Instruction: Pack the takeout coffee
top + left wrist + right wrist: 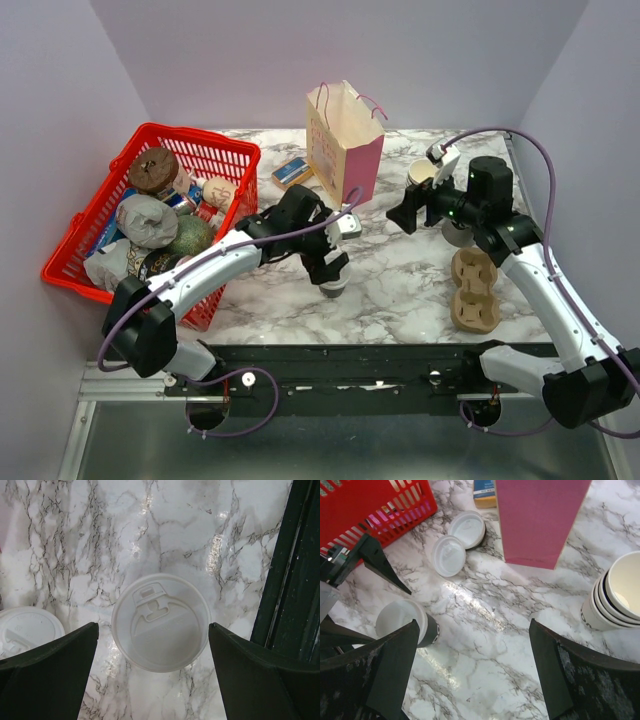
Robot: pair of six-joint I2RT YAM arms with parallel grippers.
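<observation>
The takeout coffee (pixel 160 622) stands upright on the marble table, its white lid on and seen from straight above. In the right wrist view the takeout coffee (pixel 402 622) shows its dark lower band. My left gripper (pixel 153 625) hangs over it, open, with a finger on each side and a gap to the lid on both. From above, the left gripper (pixel 335 270) covers most of the cup (pixel 334 288). My right gripper (pixel 405 215) is open and holds nothing, hovering over bare marble right of the pink paper bag (pixel 343 140).
A red basket (pixel 75 262) of groceries fills the left side. Two loose white lids (pixel 449 555) lie by the bag, with a blue box (pixel 291 171) behind. A stack of cream cups (pixel 620 592) and a brown pulp cup carrier (pixel 473 290) sit on the right.
</observation>
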